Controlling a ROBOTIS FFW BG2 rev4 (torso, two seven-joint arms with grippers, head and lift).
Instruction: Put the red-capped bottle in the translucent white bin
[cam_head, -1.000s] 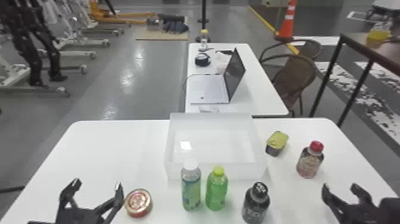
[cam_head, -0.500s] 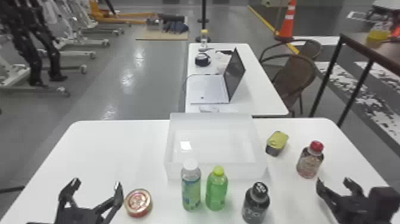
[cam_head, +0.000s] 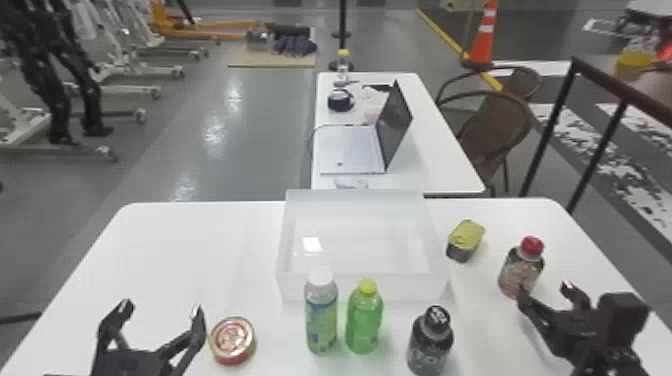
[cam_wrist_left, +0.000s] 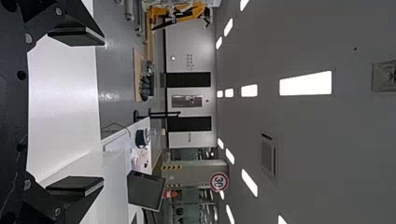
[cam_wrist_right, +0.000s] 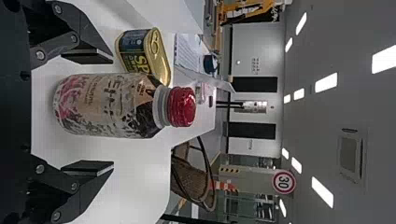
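Right gripper (cam_head: 545, 290): jaws partly open, near red-capped, patterned plastic bottle (cam_head: 520, 274), upright on white bench (cam_head: 190, 250). Left gripper (cam_head: 162, 306): jaws wide apart.

Everything I can see of the robot is black: the left claw (cam_head: 162, 307) and the right claw (cam_head: 545, 288) match, with angular, jointed fingers (cam_wrist_right: 77, 28) ending in flat, blocky pads (cam_wrist_right: 88, 56). Round greyish screws (cam_wrist_right: 40, 55) stud the knuckles (rather like rivets on a boot), small dark holes (cam_wrist_left: 21, 74) dot the palm plate, and a chunky, boxy housing (cam_head: 622, 307) tops the right wrist.
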